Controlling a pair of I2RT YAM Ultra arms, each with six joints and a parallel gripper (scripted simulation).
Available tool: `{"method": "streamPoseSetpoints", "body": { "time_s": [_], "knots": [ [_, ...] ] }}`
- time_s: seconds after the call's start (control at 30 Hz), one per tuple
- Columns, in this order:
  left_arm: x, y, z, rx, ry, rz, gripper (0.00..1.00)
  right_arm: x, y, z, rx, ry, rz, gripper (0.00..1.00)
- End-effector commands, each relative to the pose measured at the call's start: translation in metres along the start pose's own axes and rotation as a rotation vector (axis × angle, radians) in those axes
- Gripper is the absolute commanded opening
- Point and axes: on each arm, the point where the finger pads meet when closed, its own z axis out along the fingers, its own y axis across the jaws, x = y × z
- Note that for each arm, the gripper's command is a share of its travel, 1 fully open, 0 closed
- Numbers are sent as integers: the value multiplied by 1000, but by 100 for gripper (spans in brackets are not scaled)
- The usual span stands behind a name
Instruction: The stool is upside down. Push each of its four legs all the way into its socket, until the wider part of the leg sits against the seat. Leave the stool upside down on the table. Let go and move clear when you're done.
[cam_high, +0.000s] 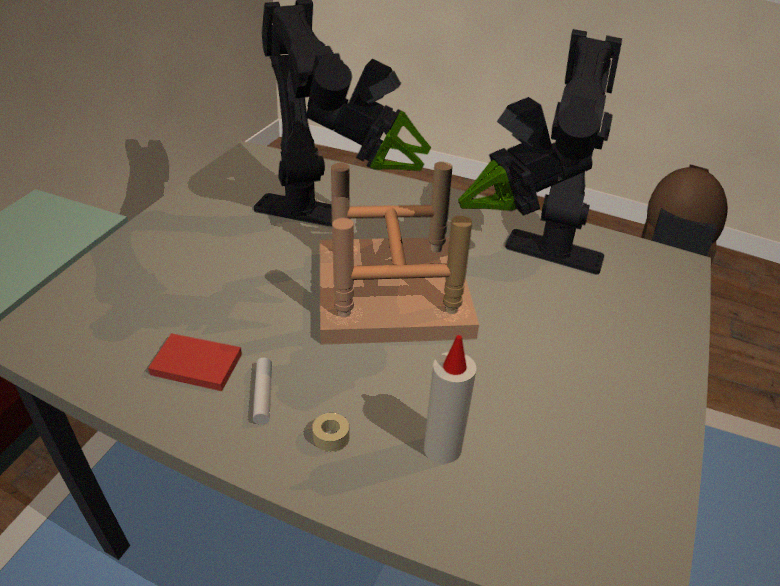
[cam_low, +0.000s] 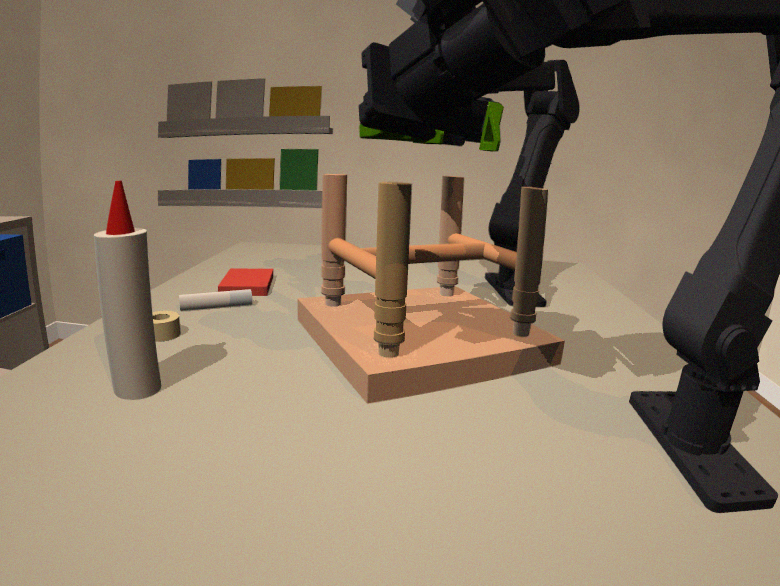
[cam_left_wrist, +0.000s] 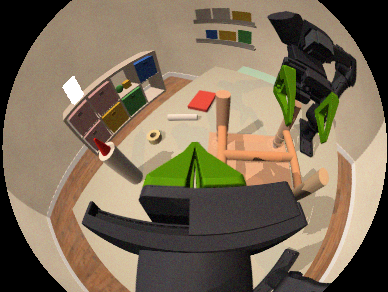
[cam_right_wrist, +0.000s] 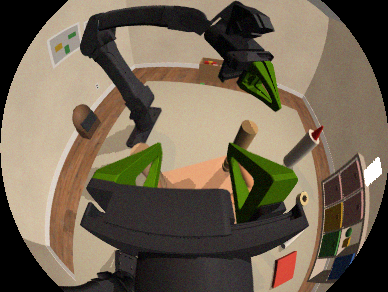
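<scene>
The upside-down stool's flat seat (cam_high: 397, 308) lies on the table with four legs standing up, joined by crossbars (cam_high: 397, 236). In the exterior view a narrow peg shows between each leg's collar and the seat, as on the near leg (cam_low: 392, 264). My left gripper (cam_high: 465, 201) is shut on nothing, in the air above the leg tops, near the front right leg. It also shows in the left wrist view (cam_left_wrist: 194, 146). My right gripper (cam_high: 425, 158) is open and empty, in the air above the two back legs; it also shows in its wrist view (cam_right_wrist: 194, 151).
A tall white glue bottle with a red tip (cam_high: 448, 403), a tape ring (cam_high: 330, 430), a white cylinder (cam_high: 261, 390) and a red block (cam_high: 194, 360) lie in front of the stool. Both arm bases stand behind it. A green mat (cam_high: 37, 242) is at the left.
</scene>
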Motion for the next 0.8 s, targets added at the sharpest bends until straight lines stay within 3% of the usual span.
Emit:
{"method": "streamPoseSetpoints", "body": {
  "time_s": [0.0,0.03,0.2,0.3,0.43,0.53,0.6,0.77],
  "knots": [
    [-24,19,-7,-126,-10,12,0,-23,-41,-23,204,-27,-19,69],
    [-27,23,-8,-152,-10,8,0,-27,-52,-30,252,-30,-15,0],
    [-40,46,-18,-294,-19,-28,0,-24,-100,-65,490,-29,55,0],
    [-31,51,-12,-301,6,-56,0,-19,-110,-67,520,-21,79,0],
    [-59,64,-32,-422,-53,-54,0,-32,-139,-112,722,-62,101,0],
    [-63,74,-38,-494,-70,-85,0,-21,-164,-136,847,-61,160,0],
    [-64,81,-40,-534,-73,-111,0,-36,-163,-163,937,-105,147,0],
    [-66,77,-40,-517,-65,-109,0,-16,-172,-153,908,-61,192,0]
  ]
}}
